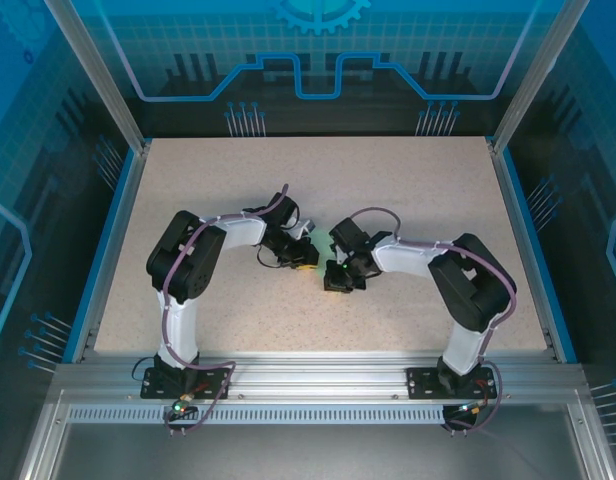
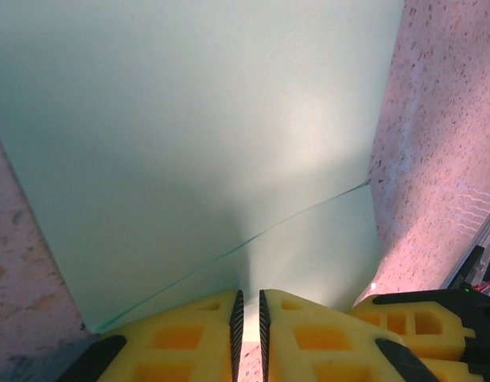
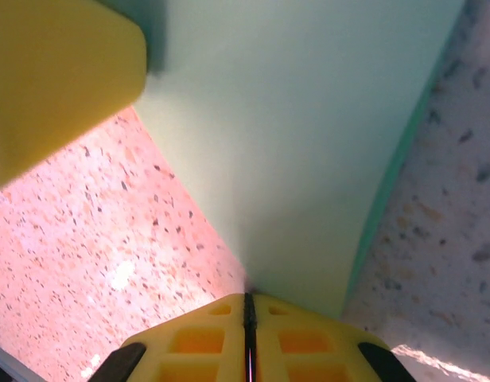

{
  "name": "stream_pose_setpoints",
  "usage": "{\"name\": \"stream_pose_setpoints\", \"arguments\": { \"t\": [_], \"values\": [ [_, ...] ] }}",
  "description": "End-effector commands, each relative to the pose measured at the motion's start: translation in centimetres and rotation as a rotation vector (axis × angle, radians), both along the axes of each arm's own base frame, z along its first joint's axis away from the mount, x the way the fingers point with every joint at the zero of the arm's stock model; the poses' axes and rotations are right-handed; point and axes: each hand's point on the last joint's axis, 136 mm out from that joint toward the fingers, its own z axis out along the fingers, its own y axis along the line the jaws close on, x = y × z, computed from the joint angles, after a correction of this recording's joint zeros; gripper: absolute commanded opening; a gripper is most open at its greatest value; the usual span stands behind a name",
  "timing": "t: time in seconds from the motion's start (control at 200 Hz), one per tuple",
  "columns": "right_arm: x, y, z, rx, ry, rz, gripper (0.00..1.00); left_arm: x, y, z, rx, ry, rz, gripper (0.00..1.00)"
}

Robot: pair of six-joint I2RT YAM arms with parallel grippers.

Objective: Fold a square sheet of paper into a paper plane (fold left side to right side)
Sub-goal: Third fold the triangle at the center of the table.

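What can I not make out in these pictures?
Top view: the paper, mostly hidden between the left gripper and right gripper; its outline is unclear.
Left wrist view: the paper's far edge, cut off by the picture's top.
Right wrist view: a blurred yellow block at upper left, too close to identify.
Right wrist view: the pinched paper edge, hidden inside the shut jaws.

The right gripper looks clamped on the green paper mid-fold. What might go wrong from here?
1. The right gripper pinches the sheet of paper close to the left gripper; pulling hard could tear it.
2. The sheet looks bowed above the table, so pressing it flat might set a crooked fold beside the existing crease.
3. The grippers sit nearly touching and could collide.
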Motion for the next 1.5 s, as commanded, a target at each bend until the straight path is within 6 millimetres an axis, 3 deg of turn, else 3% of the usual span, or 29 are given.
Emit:
{"name": "stream_pose_setpoints", "arguments": {
  "t": [0.0, 0.195, 0.415, 0.53, 0.845, 1.005, 1.15, 1.236, 1.346, 1.496],
  "values": [
    [-3.5, -2.6, -1.0, -0.073, 0.121, 0.005, 0.11, -1.3, 2.5, -4.1, 0.153, 0.071, 0.013, 0.18],
    [-4.4, -4.3, -1.4, -0.069, 0.137, -0.025, 0.11, -1.2, 2.5, -4.1, 0.152, 0.072, 0.014, 0.18],
    [-2.1, -2.1, 3.2, 0.072, -0.024, 0.026, 0.13, -1.1, 2.2, -3.9, 0.136, 0.074, 0.016, 0.18],
    [-0.7, -1.0, 4.5, 0.101, -0.068, 0.039, 0.13, -1.1, 2.2, -3.9, 0.135, 0.075, 0.016, 0.18],
    [2.2, 0.1, 1.7, 0.046, -0.059, 0.015, 0.12, -1.1, 1.8, -3.5, 0.114, 0.072, 0.016, 0.18],
    [0.9, -1.0, -0.2, -0.011, 0.004, 0.011, 0.12, -0.6, 1.4, -2.2, 0.083, 0.045, 0.016, 0.2],
    [-0.5, -2.2, -1.8, -0.059, 0.061, -0.001, 0.1, 0.1, 0.8, 0.7, 0.035, -0.033, 0.019, 0.25],
    [-1.1, -2.7, -2.3, -0.078, 0.079, 0.002, 0.0, 0.4, 0.7, 2.8, 0.003, -0.095, 0.016, 0.26],
    [-1.2, -3.0, -2.5, -0.092, 0.082, 0.003, 0.0, -0.6, 0.2, 4.7, -0.046, -0.146, -0.02, 0.24],
    [-1.1, -2.9, -2.4, -0.087, 0.076, 0.007, 0.0, -2.7, -1.2, 5.0, -0.12, -0.132, -0.081, 0.2]
  ]
}}
